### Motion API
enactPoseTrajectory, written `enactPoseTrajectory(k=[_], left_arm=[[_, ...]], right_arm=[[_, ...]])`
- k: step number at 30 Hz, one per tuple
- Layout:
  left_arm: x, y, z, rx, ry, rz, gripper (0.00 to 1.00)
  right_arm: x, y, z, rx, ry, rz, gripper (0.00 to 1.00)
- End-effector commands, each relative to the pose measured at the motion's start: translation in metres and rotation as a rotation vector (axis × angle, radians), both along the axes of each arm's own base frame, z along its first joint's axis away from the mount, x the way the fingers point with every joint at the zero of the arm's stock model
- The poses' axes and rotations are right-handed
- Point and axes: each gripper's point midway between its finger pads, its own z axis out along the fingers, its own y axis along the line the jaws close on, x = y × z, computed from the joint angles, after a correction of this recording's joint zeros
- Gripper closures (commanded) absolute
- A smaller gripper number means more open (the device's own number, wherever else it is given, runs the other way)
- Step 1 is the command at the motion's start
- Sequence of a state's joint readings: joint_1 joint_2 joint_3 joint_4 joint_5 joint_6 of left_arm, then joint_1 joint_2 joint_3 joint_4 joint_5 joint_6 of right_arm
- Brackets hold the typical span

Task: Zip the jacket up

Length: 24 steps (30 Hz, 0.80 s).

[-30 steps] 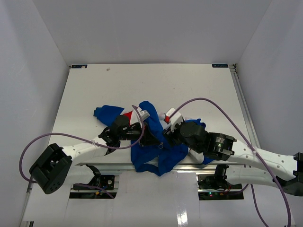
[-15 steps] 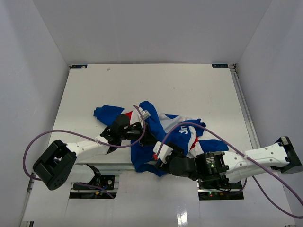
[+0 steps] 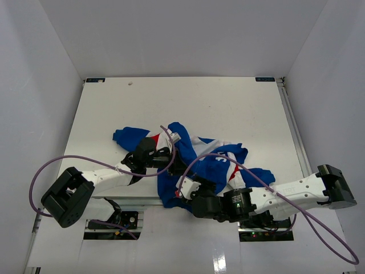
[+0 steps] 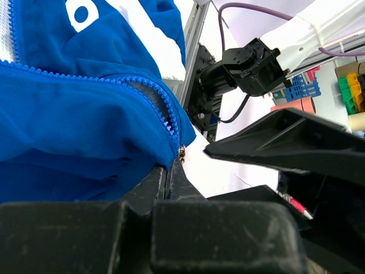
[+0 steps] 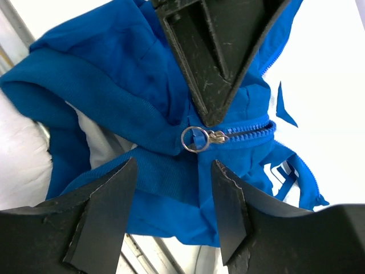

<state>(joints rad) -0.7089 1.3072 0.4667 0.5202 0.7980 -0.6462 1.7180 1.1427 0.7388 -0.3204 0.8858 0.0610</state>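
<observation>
The jacket [image 3: 197, 157] lies crumpled near the table's front edge, royal blue with white and red panels. White lettering shows in the left wrist view [image 4: 80, 11]. My left gripper [image 3: 178, 166] is shut on the blue fabric at the bottom end of the zipper [image 4: 169, 166]. The metal slider [image 4: 182, 153] sits just past its tips. My right gripper [image 3: 185, 187] is open at the hem, facing the left one. In the right wrist view its gripper [image 5: 171, 188] is spread below the zipper's ring pull [image 5: 193, 139], apart from it. The left gripper's dark tips [image 5: 212, 108] come down onto the slider.
The metal rail [image 3: 134, 200] runs along the table's near edge under the jacket's hem and also shows in the right wrist view [image 5: 14, 31]. Purple cables [image 3: 228, 160] loop over both arms and across the jacket. White walls enclose the table [image 3: 228, 108].
</observation>
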Motion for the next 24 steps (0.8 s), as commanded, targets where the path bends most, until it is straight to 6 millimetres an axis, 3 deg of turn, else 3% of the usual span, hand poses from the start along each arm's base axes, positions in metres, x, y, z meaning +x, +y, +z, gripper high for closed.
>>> enactPoseTrajectory(k=[1, 24], left_arm=[[0.0000, 0.0002, 0.0052, -0.024, -0.011, -0.011, 1.00], [-0.0078, 0.0026, 0.0075, -0.071, 0.027, -0.060, 1.00]], right_arm=[[0.0077, 0.0133, 0.0208, 0.068, -0.062, -0.064, 0.40], [0.0170, 0.0196, 0.0128, 0.012, -0.127, -0.133, 0.52]])
